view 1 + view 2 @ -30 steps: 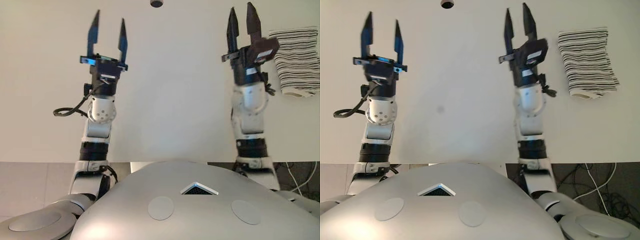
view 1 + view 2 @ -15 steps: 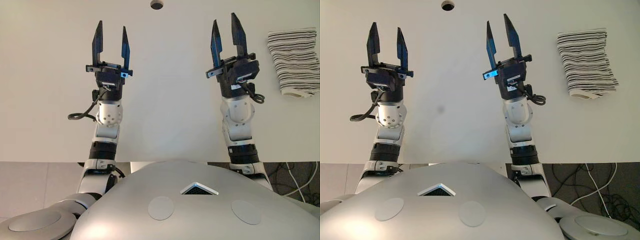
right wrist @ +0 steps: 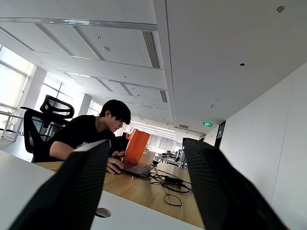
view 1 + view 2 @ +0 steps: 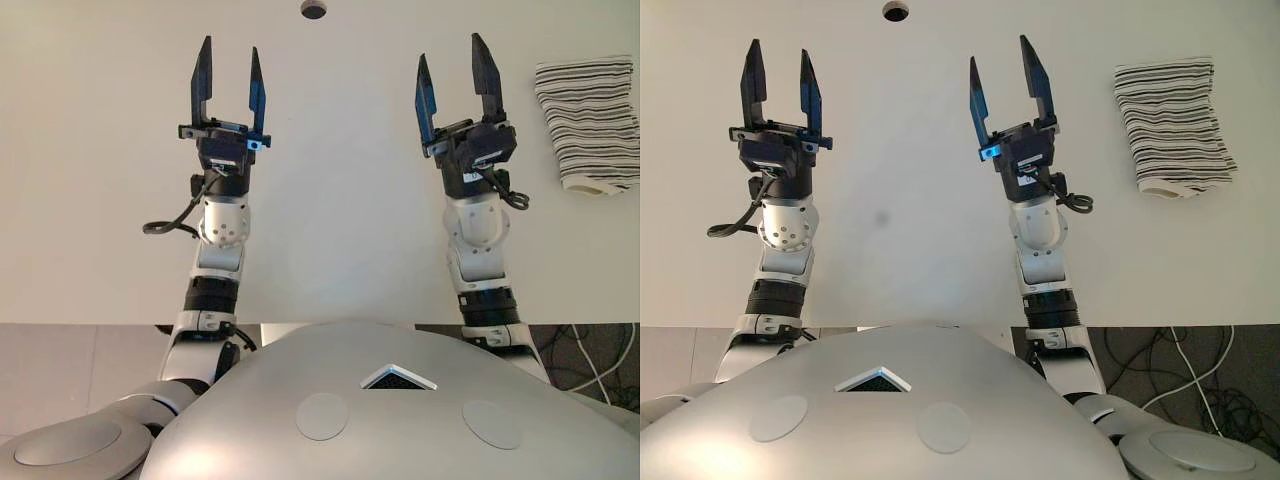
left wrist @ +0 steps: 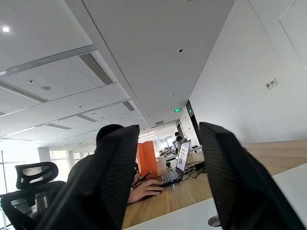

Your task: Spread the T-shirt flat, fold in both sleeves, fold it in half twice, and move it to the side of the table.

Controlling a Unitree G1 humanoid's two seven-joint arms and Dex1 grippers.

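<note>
1. A green lit sign (image 5: 178, 109) hangs high in the room beyond the bench (image 4: 330, 220). Its print is too small to make out.
2. The T-shirt (image 4: 590, 120), striped black and white, lies folded in a compact bundle by the bench's right edge, toward the far right corner.
3. The left tool (image 4: 230, 48) is raised above the bench's left half. Its fingers point toward the far edge and stand apart, holding nothing.
4. The right tool (image 4: 449, 52) is raised over the right half, well apart from the T-shirt, with its fingers spread wide and empty.
5. A second ago the right tool stood just beside the T-shirt. It has since drawn away toward the bench's middle, and its fingers are spread wider than before.
6. The left arm has also shifted a little toward the middle, with its fingers about as far apart as before.
7. The T-shirt lies where it did.
</note>
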